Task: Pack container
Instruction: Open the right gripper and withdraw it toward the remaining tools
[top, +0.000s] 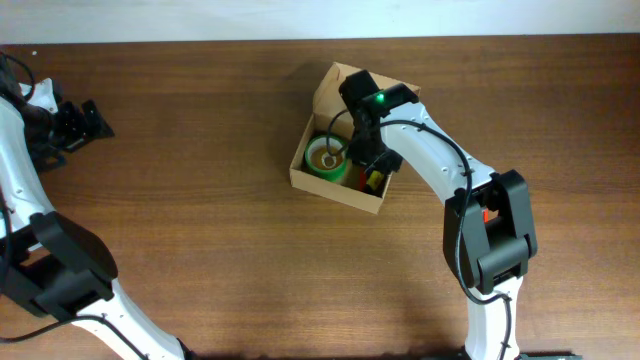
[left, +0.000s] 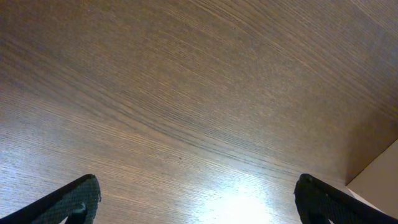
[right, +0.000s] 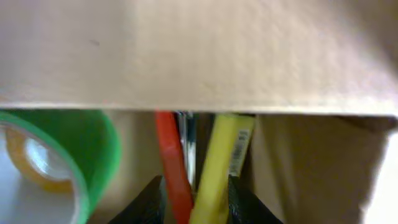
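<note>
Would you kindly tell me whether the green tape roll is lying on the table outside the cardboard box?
No, the overhead view shows the green tape roll sitting inside the open cardboard box, within its walls.

A brown, wood-grained surface (top: 200, 220) is shown. The container (top: 325, 187), a tan cardboard box with its flap raised, is set directly on it, right of centre.

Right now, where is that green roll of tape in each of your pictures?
Overhead: the green tape roll lies in the left half of the cardboard box, near the picture's centre.
Left wrist: not in it; only tabletop shows.
Right wrist: lower left, below a cardboard edge.
Shared landmark: the cardboard box, seen overhead and from the right wrist.
</note>
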